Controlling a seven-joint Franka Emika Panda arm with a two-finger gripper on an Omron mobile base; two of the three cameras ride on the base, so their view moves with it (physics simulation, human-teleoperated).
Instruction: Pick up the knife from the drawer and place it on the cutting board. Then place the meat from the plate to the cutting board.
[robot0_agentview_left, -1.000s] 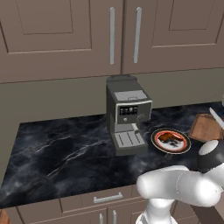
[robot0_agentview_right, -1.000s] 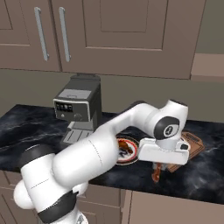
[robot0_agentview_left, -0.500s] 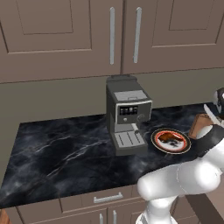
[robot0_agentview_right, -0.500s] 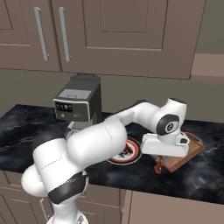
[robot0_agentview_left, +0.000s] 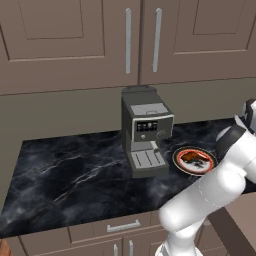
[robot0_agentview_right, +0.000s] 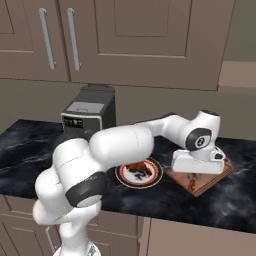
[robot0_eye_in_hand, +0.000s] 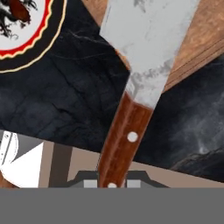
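Clearly, the knife (robot0_eye_in_hand: 139, 74) is clamped by its reddish-brown handle in the nearly closed claw (robot0_eye_in_hand: 111, 181), with the pale blade reaching out over the corner of the cutting board (robot0_eye_in_hand: 205, 33). From the right base view the claw (robot0_agentview_right: 192, 176) is seen held low over the near part of the board (robot0_agentview_right: 223, 172), and the knife handle (robot0_agentview_right: 192, 178) shows as a small dark-red piece beneath the hand. Whether the blade tip is already touching the wood cannot be told. The meat (robot0_agentview_right: 137, 168) lies on the plate (robot0_agentview_right: 124, 178), which sits just beside the board on the black marble counter (robot0_agentview_right: 30, 145), to the right of the coffee machine (robot0_agentview_right: 90, 112); the plate (robot0_agentview_left: 179, 161) and meat (robot0_agentview_left: 194, 158) are also seen from the left base view.

The first part of the task is judged nearly done: the knife has only to be set down and let go. Several risks are judged from here. Only the blade is over the board, while the handle hangs over the bare counter, so if it is released now the knife could tip off the edge or come to rest half on, half off. A release from too high could let it bounce or slide. A knife laid across the middle would leave little room for the meat, and the plate rim (robot0_eye_in_hand: 39, 48) could be clipped by the hand when it turns to the meat
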